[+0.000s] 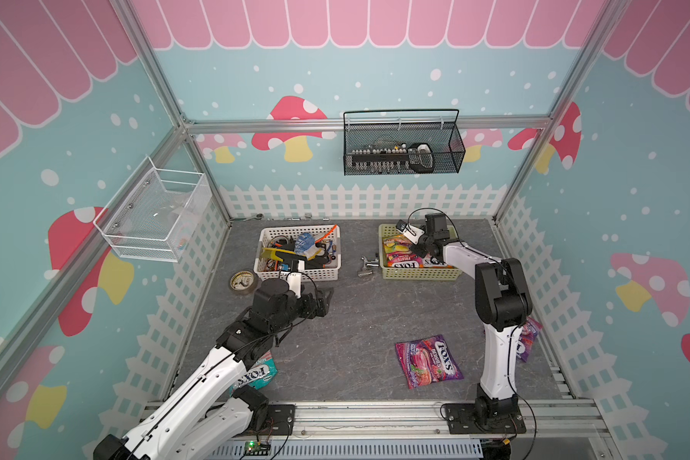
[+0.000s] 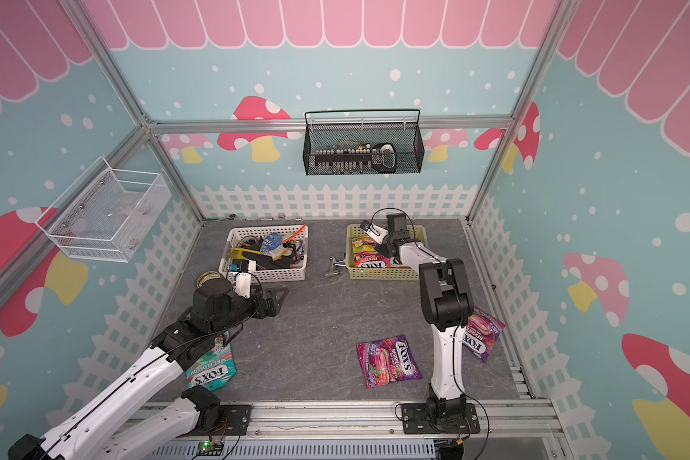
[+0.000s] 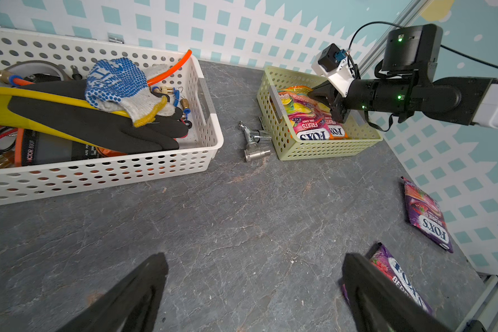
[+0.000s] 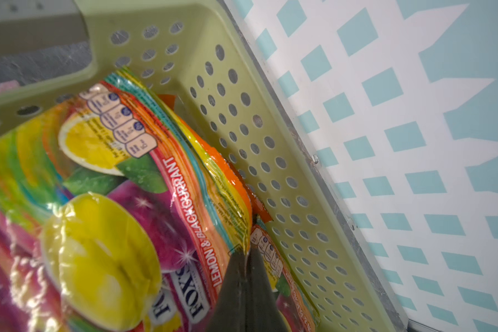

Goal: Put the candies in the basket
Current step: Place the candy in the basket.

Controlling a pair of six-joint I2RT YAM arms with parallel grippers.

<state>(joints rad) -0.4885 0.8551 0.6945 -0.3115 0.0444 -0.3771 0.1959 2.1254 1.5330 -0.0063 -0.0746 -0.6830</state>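
Candies lie partly sorted: we count what look like three fruit bags (image 1: 400,250) overlapping inside the basket (image 1: 419,274). Our right gripper (image 4: 245,254) reaches down into the basket, jaws pinched tight on the edge of the top bag (image 4: 112,230), close to one perforated wall. Two berry bags are well in front of the basket on the table (image 1: 355,318): one (image 1: 429,361) flat in the open, the other (image 2: 479,334) partly behind our right arm. The mint bag (image 2: 212,368) sits farthest from the basket, half under our left arm. Our left gripper (image 3: 253,257) hangs well apart from the basket, jaws spread wide and empty. A metal tap (image 1: 366,267) lies just beside the basket, between it and the white basket (image 1: 295,275)
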